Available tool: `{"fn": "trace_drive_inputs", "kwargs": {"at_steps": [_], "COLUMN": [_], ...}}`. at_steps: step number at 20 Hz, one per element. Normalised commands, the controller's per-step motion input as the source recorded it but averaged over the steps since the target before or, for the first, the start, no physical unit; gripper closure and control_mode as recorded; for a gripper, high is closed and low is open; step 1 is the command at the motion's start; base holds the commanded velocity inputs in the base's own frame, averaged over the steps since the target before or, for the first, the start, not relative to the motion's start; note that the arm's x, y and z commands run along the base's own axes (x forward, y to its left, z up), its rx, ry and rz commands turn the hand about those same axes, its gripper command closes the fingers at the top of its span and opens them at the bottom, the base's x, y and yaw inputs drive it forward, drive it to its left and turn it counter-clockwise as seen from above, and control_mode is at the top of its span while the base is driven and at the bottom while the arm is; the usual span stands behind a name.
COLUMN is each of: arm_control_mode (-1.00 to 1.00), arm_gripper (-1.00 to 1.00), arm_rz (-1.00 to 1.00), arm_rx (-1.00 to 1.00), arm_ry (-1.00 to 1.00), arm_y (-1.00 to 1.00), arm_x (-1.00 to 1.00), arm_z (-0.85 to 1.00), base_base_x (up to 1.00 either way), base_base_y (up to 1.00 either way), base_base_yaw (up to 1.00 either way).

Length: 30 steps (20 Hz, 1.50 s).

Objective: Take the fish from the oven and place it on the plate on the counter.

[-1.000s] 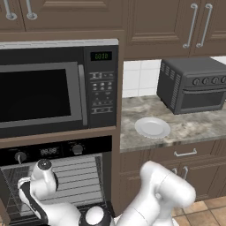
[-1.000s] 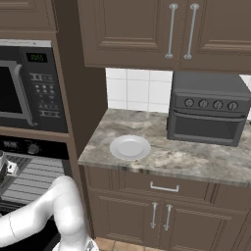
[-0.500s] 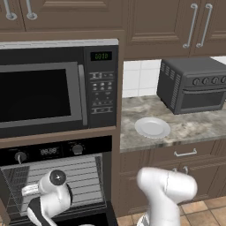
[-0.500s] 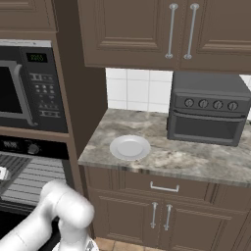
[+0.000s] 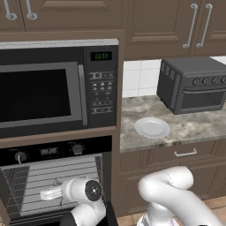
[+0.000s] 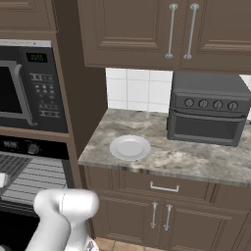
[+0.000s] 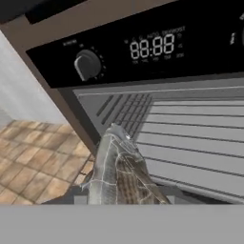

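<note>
I see the fish (image 7: 114, 171) in the hand view, close before the camera, seemingly held in the gripper, in front of the open oven (image 5: 53, 176). One white plate (image 5: 152, 127) lies on the counter (image 5: 194, 128). One toaster oven (image 5: 192, 84) stands behind it; one microwave (image 5: 57, 88) sits above the oven.
</note>
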Motion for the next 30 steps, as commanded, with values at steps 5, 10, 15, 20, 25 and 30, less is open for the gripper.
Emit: {"fn": "trace_drive_inputs", "kwargs": {"at_steps": [5,10,15,20,25,30], "arm_control_mode": [-1.0,-1.0,-1.0,-1.0,-1.0,-1.0], "arm_gripper": [1.0,1.0,1.0,1.0,1.0,1.0], "arm_rz": [0.0,0.0,0.0,0.0,0.0,-0.02], "arm_rx": [0.09,0.07,0.02,0.01,0.05,0.09], "arm_ry": [-0.08,-0.02,0.0,0.0,0.0,0.0], "arm_y": [-0.61,-0.47,-0.57,-0.61,-0.76,-0.86], "arm_x": [-0.15,-0.06,-0.48,-0.06,0.0,0.0], "arm_z": [1.0,0.9,0.56,0.81,0.77,0.64], "base_base_x": [0.0,0.0,0.0,0.0,0.0,0.0], "base_base_y": [0.0,0.0,0.0,0.0,0.0,0.0], "base_base_yaw": [0.0,0.0,0.0,0.0,0.0,0.0]}}
